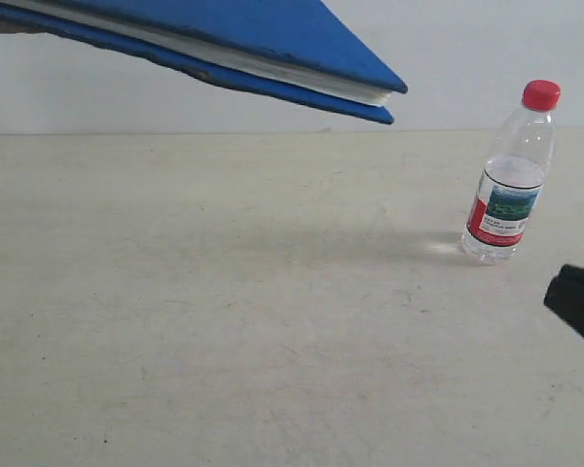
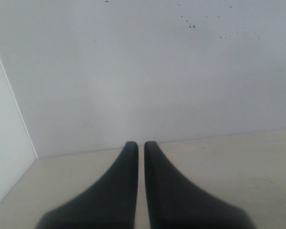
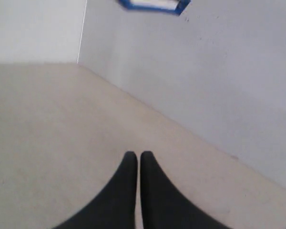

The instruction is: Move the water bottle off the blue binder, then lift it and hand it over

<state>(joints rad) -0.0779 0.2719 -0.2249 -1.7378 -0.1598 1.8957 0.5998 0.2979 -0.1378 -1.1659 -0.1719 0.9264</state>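
You have the water bottle [image 1: 511,175] standing upright on the tabletop [image 1: 224,321] at three o'clock. The binder [image 1: 273,39] hangs tilted above the tabletop at eleven o'clock, well apart from the bottle, its lower corner nearest it.

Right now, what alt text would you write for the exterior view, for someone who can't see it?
The blue binder hangs tilted in the air at upper left, whatever holds it mostly out of frame. The water bottle stands upright on the pale table at right, apart from it; a black robot part pokes in at the lower right edge.
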